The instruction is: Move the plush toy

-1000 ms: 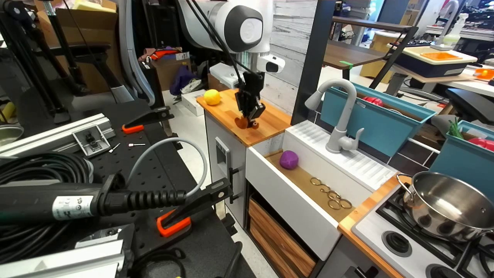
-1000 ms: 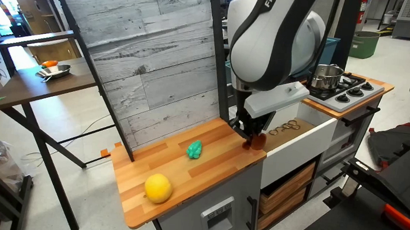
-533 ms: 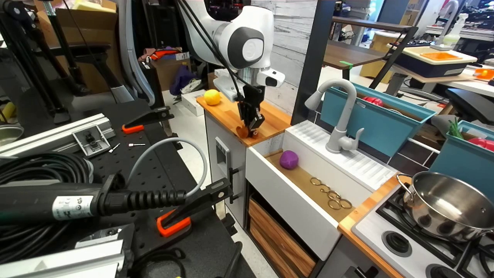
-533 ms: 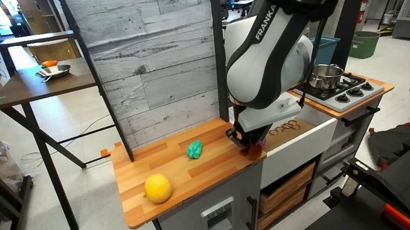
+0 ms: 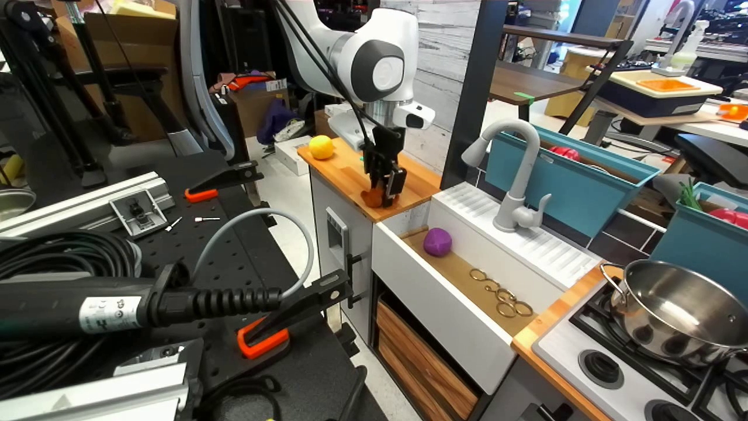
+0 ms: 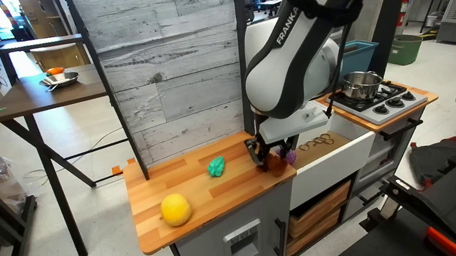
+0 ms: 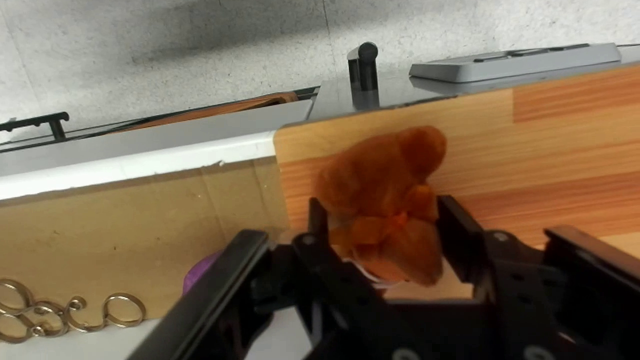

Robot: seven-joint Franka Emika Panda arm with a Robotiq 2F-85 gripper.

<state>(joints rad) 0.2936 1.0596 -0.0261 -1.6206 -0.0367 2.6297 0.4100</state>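
Sink (image 5: 439,304) holds purple toy (image 5: 437,242); plush toy (image 7: 381,192) outside.

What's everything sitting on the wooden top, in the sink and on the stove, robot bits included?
plush toy: one, orange-brown, wooden countertop end nearest the sink
ball-like object: one, yellow, countertop
lumpy object: one, green, countertop
rounded object: one, purple, in sink
curled metalwork: one, brass-coloured, in sink
faucet: one, grey, sink's back ledge
pot: one, silver, on the stove
gripper: one, black, around the plush toy, jaws apart
robot arm: one, white-black, above countertop
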